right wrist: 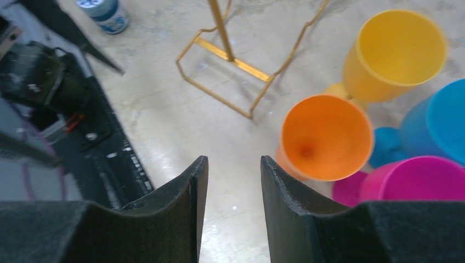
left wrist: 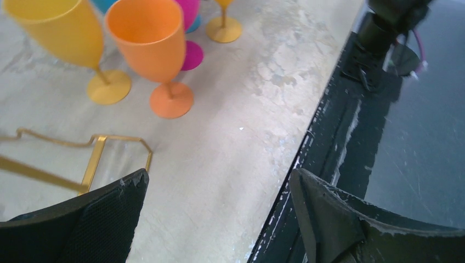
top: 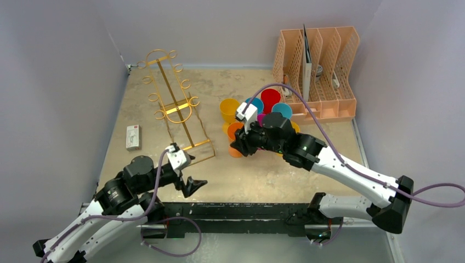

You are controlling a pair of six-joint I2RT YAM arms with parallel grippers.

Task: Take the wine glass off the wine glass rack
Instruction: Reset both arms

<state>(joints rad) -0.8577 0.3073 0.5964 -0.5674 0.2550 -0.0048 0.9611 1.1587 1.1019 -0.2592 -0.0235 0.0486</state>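
Wine glass rack [top: 176,109] stands toward the counter's [top: 263,175] left edge; I can see no glass on its hooks. Orange wine glass [right wrist: 326,137] stands upright mid-counter, stem vertical, on the front-edge side of the other coloured glasses [top: 270,99].

Right hand [right wrist: 233,164] is part-open and grasps nothing; the glass is just beside it, apart. Left hand [left wrist: 219,175] is spread wide and empty at the front edge. The right arm is nearer.

Judged: removal done.
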